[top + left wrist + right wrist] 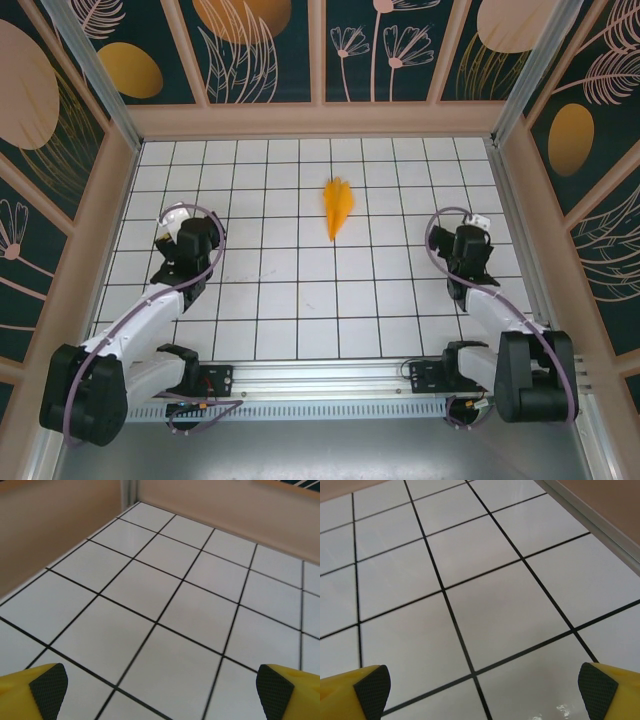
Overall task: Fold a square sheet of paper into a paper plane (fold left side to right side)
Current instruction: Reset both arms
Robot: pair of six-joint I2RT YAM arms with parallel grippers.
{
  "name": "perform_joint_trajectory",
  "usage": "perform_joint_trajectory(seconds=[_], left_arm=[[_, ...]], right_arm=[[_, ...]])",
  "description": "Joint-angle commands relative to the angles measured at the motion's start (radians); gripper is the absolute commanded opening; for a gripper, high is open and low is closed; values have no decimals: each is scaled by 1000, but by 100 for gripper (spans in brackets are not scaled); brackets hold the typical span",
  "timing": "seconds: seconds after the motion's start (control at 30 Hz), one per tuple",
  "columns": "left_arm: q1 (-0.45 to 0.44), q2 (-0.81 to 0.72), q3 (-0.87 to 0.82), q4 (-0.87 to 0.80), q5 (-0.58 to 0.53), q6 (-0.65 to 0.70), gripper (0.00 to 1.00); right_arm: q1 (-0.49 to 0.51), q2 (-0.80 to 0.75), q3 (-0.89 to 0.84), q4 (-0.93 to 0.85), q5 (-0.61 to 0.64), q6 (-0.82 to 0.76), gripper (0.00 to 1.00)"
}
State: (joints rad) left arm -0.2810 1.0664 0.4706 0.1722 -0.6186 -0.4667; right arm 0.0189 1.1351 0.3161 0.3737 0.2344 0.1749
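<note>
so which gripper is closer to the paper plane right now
Right, by a little. The right gripper hangs to the right of the paper plane, the left gripper to its left, both well clear of it.

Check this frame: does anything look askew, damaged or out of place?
Nothing stands out. The paper plane lies as a narrow dart on the grid table, tip toward the arms, with no visible damage. The left hand and right hand hang open over bare tiles, away from it.
</note>
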Motion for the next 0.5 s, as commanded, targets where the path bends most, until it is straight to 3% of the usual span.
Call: perform_joint_trajectory(seconds=[0.0, 0.17, 0.4, 0.47], left_arm=[[16, -9, -84, 270, -50, 158, 98], [63, 3, -197, 555, -41, 291, 98], [115, 129, -315, 927, 73, 380, 98], [128, 183, -337, 1029, 106, 391, 99]], right_arm=[[-15, 90, -58, 449, -29, -86, 99], [-15, 236, -78, 699, -98, -148, 99], [-24, 414, -117, 962, -207, -183, 99], [-47, 408, -92, 894, -255, -171, 99]])
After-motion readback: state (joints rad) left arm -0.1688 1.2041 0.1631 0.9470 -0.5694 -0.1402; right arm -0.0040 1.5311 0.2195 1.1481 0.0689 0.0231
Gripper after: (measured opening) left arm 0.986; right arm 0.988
